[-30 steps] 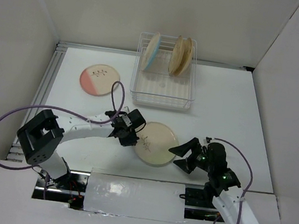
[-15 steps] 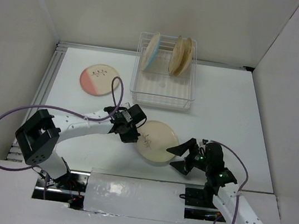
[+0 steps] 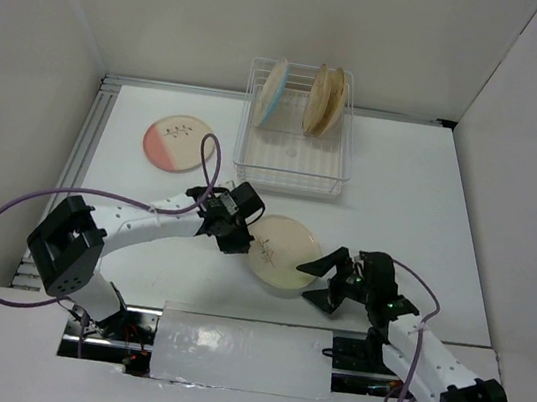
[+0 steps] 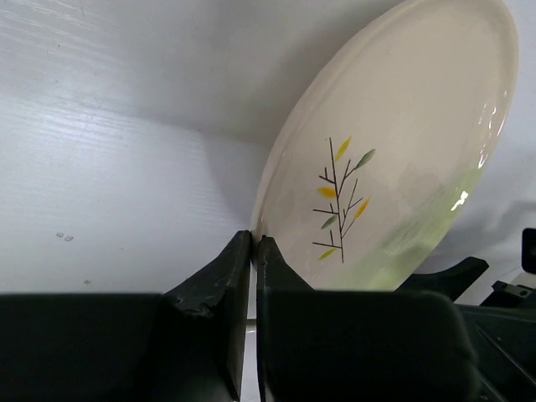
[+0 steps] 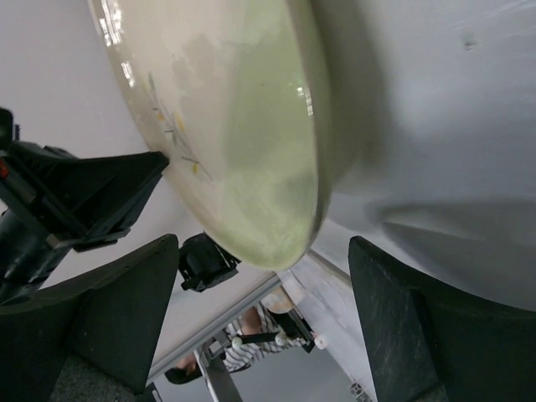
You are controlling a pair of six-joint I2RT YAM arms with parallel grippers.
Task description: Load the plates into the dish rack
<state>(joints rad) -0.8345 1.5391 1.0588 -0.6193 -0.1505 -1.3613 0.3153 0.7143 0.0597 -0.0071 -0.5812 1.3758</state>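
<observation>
The part-green plate (image 3: 286, 254) lies tilted near the table's front middle, its left rim raised. My left gripper (image 3: 244, 241) is shut on that left rim, seen close in the left wrist view (image 4: 254, 243) with the plate's leaf sprig (image 4: 339, 201) beside it. My right gripper (image 3: 316, 277) is open, with its jaws on either side of the plate's near-right edge (image 5: 243, 142) and not touching it. The part-pink plate (image 3: 179, 143) lies flat at the back left. The white wire dish rack (image 3: 288, 186) holds the part-blue plate (image 3: 273, 92) and two tan-speckled plates (image 3: 324, 100) on edge.
White walls close in the table on the left, back and right. A slatted rail (image 3: 80, 163) runs along the left edge. A foil-covered strip (image 3: 246, 354) lies between the arm bases at the near edge. A purple cable (image 3: 208, 167) loops off the left arm.
My right gripper has dropped slightly and turned, its open jaws still at the green plate's edge. My left gripper, holding the plate's rim, has shifted slightly toward the back.
</observation>
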